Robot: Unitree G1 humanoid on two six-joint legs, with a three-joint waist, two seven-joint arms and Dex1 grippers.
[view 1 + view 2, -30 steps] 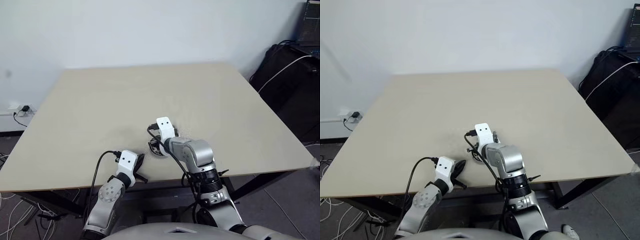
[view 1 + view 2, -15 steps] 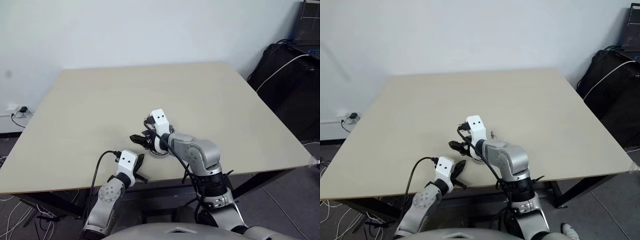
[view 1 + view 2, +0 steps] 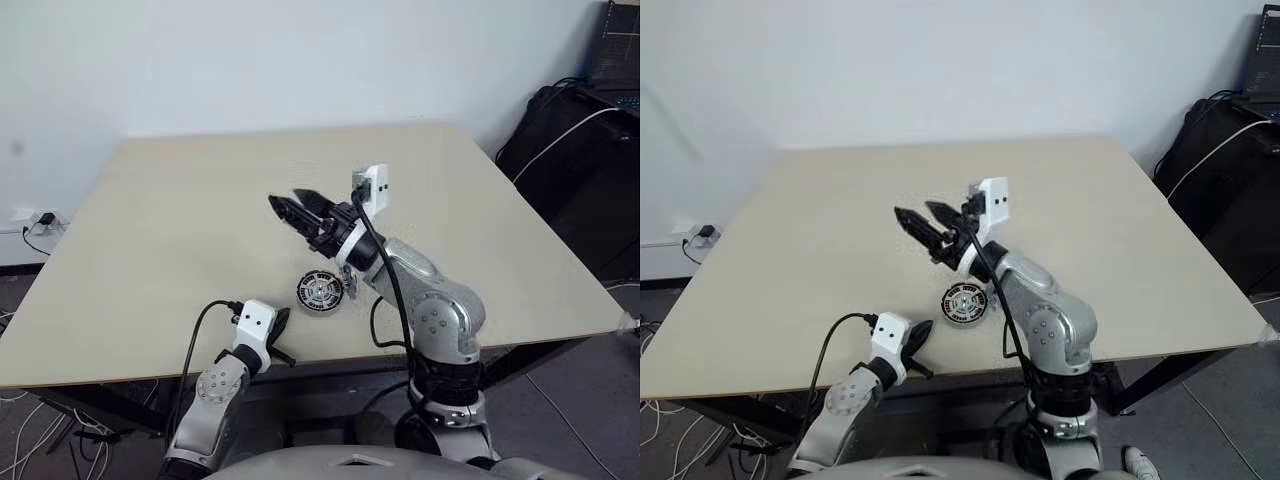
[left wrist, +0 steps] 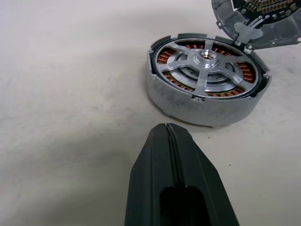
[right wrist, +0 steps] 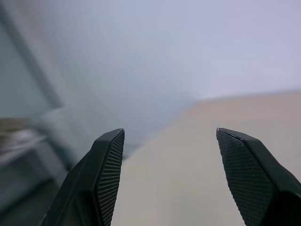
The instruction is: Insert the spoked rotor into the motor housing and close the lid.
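The motor housing lies on the table near its front edge, copper windings showing around its ring. A silver spoked disc with a central hub, which I take for the spoked rotor, sits inside it. A second grey round part, seemingly the lid, stands tilted up against the housing's rim. My left gripper is shut and empty, pointing at the housing from a short way off. Raised above the table behind the housing, my right gripper is open with nothing between its fingers.
The tan table stretches wide behind and to both sides of the housing. Black bags with a white cable stand on the floor to the right. A wall socket with a plug in it sits low on the wall at the left.
My right gripper opened over the housing, then rose and swung up to point across the table, leaving the housing uncovered. The left gripper stayed where it was.
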